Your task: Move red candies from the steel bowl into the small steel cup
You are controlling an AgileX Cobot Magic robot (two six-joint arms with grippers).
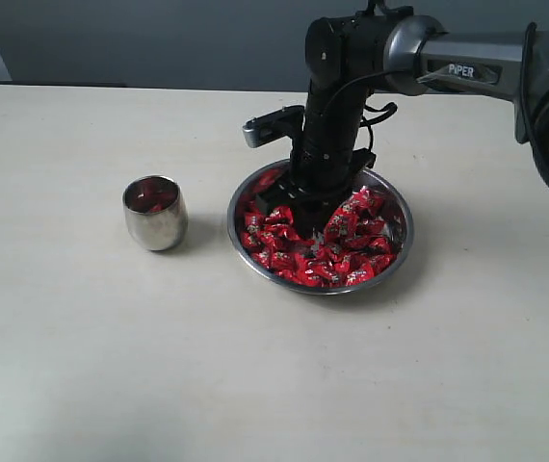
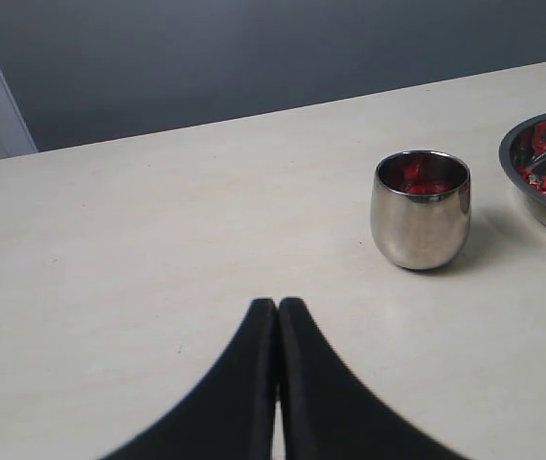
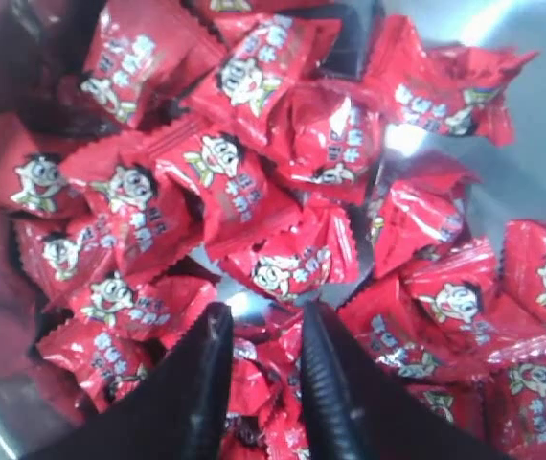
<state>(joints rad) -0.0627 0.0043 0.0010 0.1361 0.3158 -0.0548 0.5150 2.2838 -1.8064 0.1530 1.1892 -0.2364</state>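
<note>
Beige bench (image 1: 82,366): small steel cup (image 1: 155,214) at 9 o'clock of steel bowl (image 1: 325,289); right end effector (image 3: 265,312) partly closed amid red candies (image 3: 225,182), left end effector (image 2: 278,305) clenched.

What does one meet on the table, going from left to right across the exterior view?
The small steel cup → the steel bowl, which holds the red candies.

left gripper (image 2: 277,309): fingertips pressed together, over table (image 2: 148,240)
small steel cup (image 2: 420,216): upright, red candies (image 2: 424,184) inside
steel bowl (image 2: 525,182): near cup, not touching
</note>
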